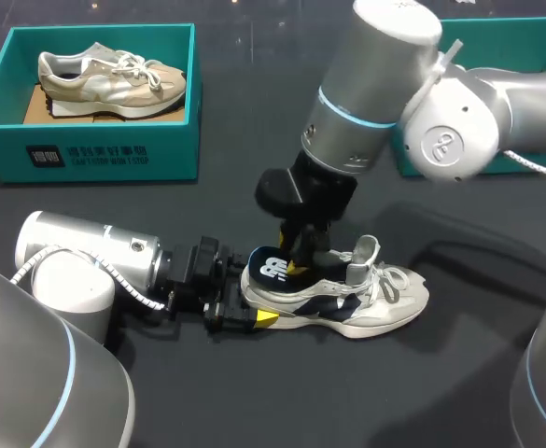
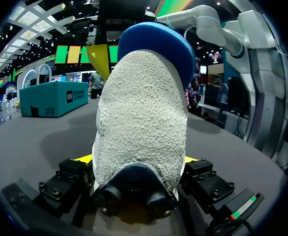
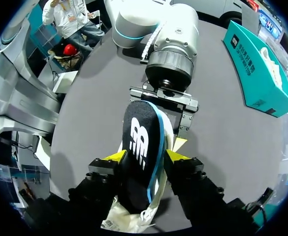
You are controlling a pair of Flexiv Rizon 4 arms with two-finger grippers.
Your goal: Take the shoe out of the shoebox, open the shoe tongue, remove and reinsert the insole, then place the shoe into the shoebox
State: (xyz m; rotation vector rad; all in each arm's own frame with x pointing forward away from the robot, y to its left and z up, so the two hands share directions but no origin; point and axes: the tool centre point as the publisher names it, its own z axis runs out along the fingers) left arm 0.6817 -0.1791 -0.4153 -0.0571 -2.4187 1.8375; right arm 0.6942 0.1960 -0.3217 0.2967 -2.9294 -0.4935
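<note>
fingers (image 3: 112, 158) of the right gripper (image 3: 146, 157) pinch the insole (image 3: 141, 137) above the shoe (image 1: 385, 299), lower centre; left gripper (image 1: 243, 313) clamps its heel. insole removal, seemingly; next needs a steady lift.

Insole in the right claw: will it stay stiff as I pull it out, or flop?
Probably bendy: the insole is a thin sheet that looks curved where the right claw pinches it. Likely light, so it should lift easily. The shoe may tug along, though the left claw clamps its heel.

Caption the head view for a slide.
Left tool holds the shoe by its heel while right tool pinches the insole.
</note>
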